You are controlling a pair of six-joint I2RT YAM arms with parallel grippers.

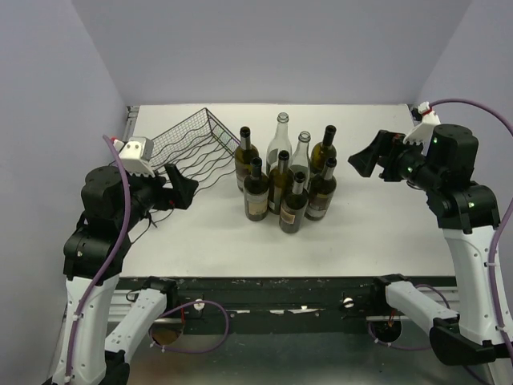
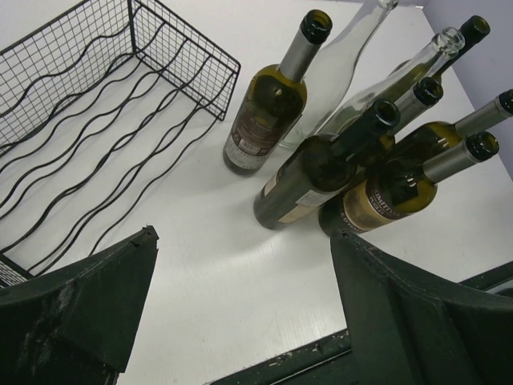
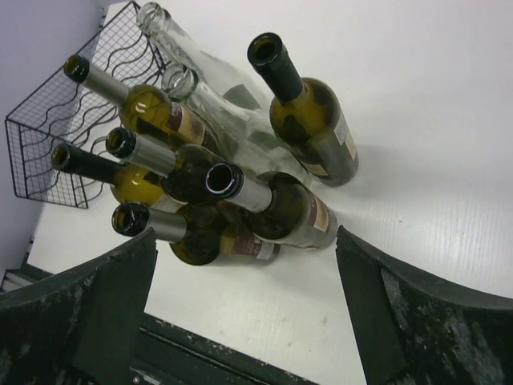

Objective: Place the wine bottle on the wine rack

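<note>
Wine bottles (image 1: 284, 176): eight, all upright, bunched mid-table (image 1: 385, 233), none on the rack (image 1: 192, 144) yet. The rack sits back-left with no bottle in it, its right corner just beside the back-left bottle.

Left gripper (image 1: 183, 186) hovers high in front of the rack, jaws spread wide, nothing between them. Right gripper (image 1: 362, 160) hovers right of the cluster, also spread, holding nothing.

Step in hand, as a judgement: pick one bottle. The best bet looks like the back-right bottle, since its right side is exposed and the right arm is nearest it.

- Approach from the right with jaws level.
- Grip the body below the shoulder, not the thin neck; glass is slick and heavy.
- The bottles are packed close, so the far finger must slip into the gap beside the neighbour. A bump could topple several.
- Lift straight up until clear.
- Then tip the bottle onto its side and lay it along one wavy trough.
</note>
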